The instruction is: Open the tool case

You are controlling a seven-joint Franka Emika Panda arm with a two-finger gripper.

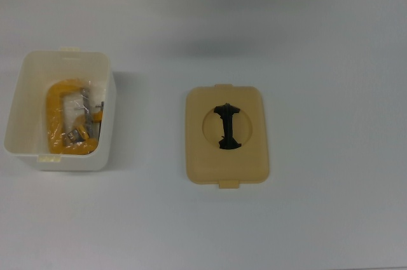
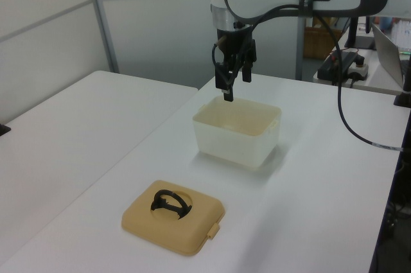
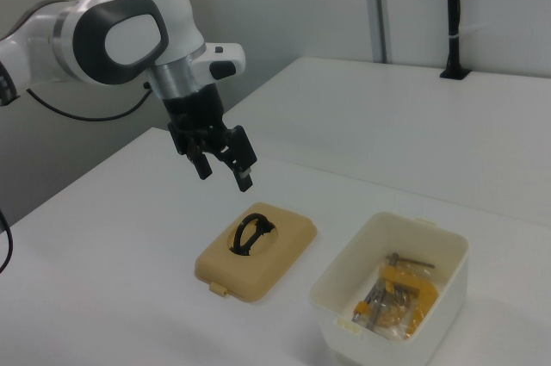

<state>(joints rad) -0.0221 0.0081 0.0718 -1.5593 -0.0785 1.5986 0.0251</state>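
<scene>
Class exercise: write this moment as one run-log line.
tool case: open, yellow tools inside | lid: flat on table, apart | gripper: open, empty, raised
</scene>
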